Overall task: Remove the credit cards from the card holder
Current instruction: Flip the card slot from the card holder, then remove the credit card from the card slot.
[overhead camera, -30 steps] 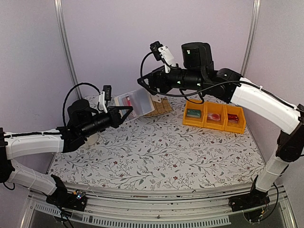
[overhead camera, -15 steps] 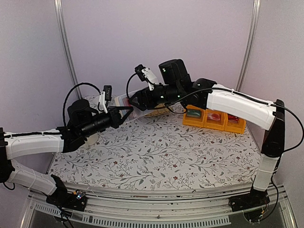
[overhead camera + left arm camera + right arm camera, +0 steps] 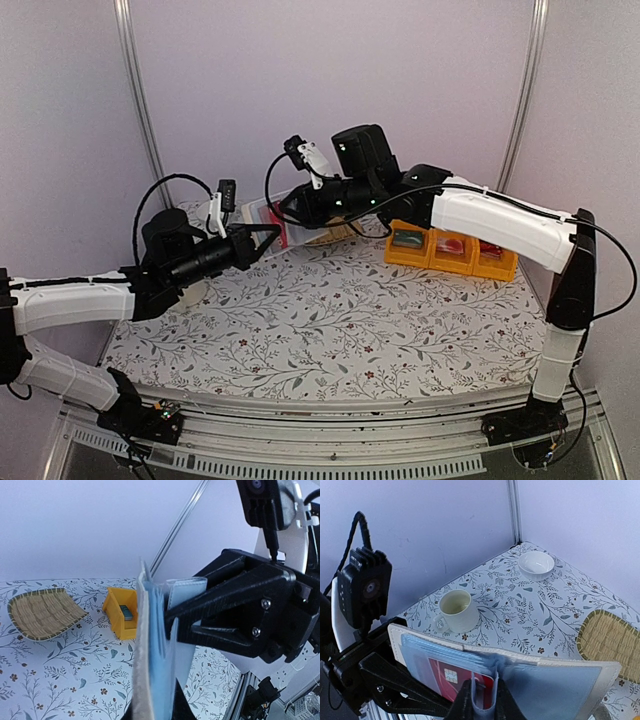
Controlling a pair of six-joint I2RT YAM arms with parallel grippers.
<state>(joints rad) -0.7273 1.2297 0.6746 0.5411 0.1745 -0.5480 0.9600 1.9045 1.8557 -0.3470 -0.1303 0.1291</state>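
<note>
The card holder (image 3: 262,213), beige with a cream edge, hangs open in the air between both arms. My left gripper (image 3: 270,236) is shut on its lower edge; in the left wrist view the holder (image 3: 142,645) stands edge-on above that gripper (image 3: 156,711). The right gripper (image 3: 284,214) has come in from the right and is shut on a clear pocket leaf (image 3: 485,705) at the fold. A red-pink credit card (image 3: 445,674) with a chip sits in a pocket just behind that leaf. The other pockets (image 3: 560,685) look light blue; I cannot tell a blue card apart from them.
A white cup (image 3: 457,610) and a small white bowl (image 3: 536,565) stand on the floral table beyond the holder. A woven straw mat (image 3: 45,612) lies at the back. Yellow bins (image 3: 450,250) with small items sit at the right rear.
The right arm swung left and down to the holder, and its jaws closed on a pocket leaf. The left arm and holder have stayed in place.
</note>
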